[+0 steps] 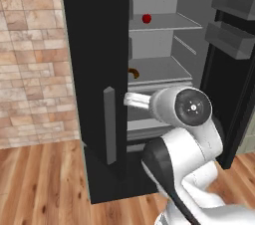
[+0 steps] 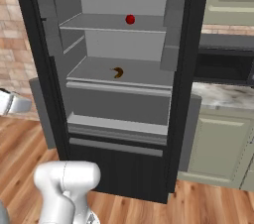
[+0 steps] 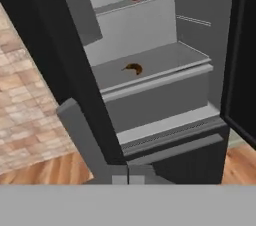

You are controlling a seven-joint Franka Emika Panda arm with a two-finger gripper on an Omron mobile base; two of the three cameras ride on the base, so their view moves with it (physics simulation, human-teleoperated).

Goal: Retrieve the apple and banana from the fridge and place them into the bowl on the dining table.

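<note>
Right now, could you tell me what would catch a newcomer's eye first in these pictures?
The tall black fridge stands with both doors open, showing its pale grey interior. A small red apple sits on the upper shelf, bright against the grey. On the shelf below lies a curved brown banana, and the robot's white arm rises in front.

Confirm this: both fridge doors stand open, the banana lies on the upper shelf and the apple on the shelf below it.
The shelves are swapped. The right base view shows the apple on the upper shelf and the banana on the shelf below it. The fridge does stand with both doors open.
</note>
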